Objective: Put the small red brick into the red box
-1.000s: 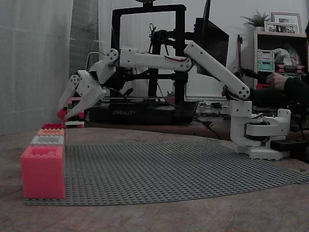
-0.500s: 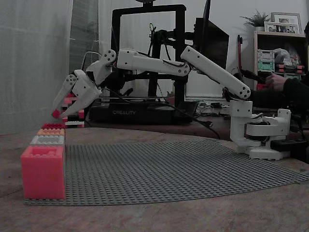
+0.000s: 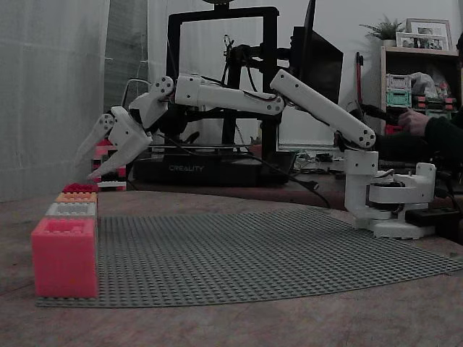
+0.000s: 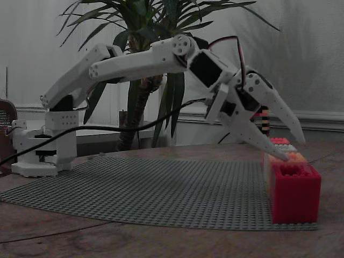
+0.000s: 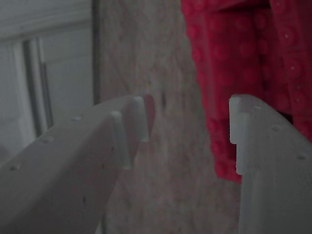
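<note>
starting at the left of a fixed view: noting a row of 4 boxes along the left edge of the grey baseplate (image 3: 253, 253), with the pink-coral box (image 3: 64, 256) nearest, then a grey box (image 3: 71, 210), an orange box (image 3: 76, 196) and the red box (image 3: 79, 188) farthest. hanging just above that far end, the gripper (image 3: 87, 168), its 2 fingers partly open and gripping nothing. judging the small red brick to be lying inside the red box (image 4: 293, 191), hidden by its wall; unable to confirm. in the wrist view, seeing bare table between the parted fingers (image 5: 131, 122) and the red box (image 5: 234, 58) off to the right, so possibly missing the box. risking a knock: in the other fixed view the lower fingertip (image 4: 279, 155) sitting very near the box rims, so dragging sideways could be shoving the row off the baseplate edge. finding open room above, and rightward over the bare baseplate.
</note>
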